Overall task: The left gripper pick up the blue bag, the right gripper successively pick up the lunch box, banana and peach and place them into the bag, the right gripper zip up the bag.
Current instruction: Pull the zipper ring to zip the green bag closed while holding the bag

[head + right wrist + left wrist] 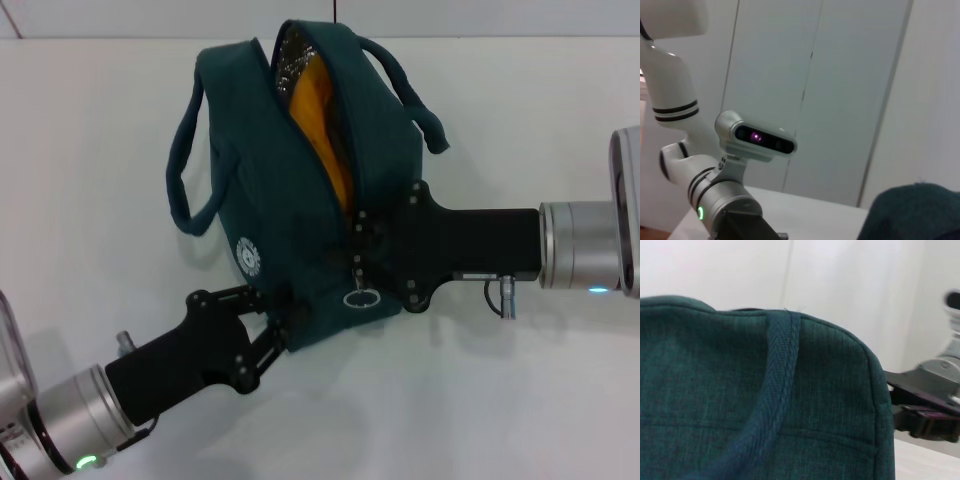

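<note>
The blue bag stands on the white table, tilted, with its zip opening gaping along the top. Silver lining and something yellow-orange show inside. I cannot tell whether that is the lunch box, the banana or the peach; the rest is hidden in the bag. My left gripper is shut on the bag's lower near corner. My right gripper sits at the near end of the zip, just above a hanging metal ring. In the left wrist view the bag fills the frame, with the right gripper's body beside it.
Two carry handles hang loose on either side of the bag. The white table lies under both arms. The right wrist view shows my left arm, a wall, and a corner of the bag.
</note>
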Available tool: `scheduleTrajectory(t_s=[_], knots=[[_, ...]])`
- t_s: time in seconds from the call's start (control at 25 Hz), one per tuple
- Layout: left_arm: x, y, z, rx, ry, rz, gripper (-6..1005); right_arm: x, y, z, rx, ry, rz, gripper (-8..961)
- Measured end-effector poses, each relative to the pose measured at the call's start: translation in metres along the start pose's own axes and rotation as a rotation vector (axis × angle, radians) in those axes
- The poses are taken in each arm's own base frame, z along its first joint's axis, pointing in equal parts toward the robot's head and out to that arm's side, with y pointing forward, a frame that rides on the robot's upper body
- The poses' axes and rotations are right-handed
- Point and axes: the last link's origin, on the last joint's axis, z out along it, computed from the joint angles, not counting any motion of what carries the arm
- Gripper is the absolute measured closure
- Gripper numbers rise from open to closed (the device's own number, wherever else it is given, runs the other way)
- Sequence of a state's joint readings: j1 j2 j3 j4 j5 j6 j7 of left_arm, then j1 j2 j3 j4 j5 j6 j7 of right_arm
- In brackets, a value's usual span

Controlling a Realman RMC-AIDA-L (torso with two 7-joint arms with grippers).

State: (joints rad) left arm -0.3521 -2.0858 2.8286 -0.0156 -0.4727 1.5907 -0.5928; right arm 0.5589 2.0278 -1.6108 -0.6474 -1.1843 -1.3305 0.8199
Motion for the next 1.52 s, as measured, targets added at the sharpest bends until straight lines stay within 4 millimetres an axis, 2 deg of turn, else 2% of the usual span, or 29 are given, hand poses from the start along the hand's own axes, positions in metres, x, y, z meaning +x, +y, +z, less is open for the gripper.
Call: scheduleTrajectory(t_s=[0.4,0.64,0.88,1.2,1.52], knots=[[0.005,-0.007,0.003,0.02,0.016,0.008,774,0.003,-0.001,-0.001,0.04,0.003,-0.003,861],[0.004,-0.006,0.003,0.016,0.013,0.009,743,0.003,-0.003,0.0,0.045,0.009,-0.004,860],[0.006,-0.005,0.007,0.005,0.018,0.015,507,0.005,-0.004,0.0,0.049,0.015,0.0,860],[0.006,-0.011,0.02,0.026,0.006,0.016,488,0.007,-0.003,-0.001,0.075,-0.002,0.021,860],[0.005,-0.015,0.022,0.051,-0.002,0.012,497,0.01,-0.003,-0.005,0.106,-0.014,0.04,861]])
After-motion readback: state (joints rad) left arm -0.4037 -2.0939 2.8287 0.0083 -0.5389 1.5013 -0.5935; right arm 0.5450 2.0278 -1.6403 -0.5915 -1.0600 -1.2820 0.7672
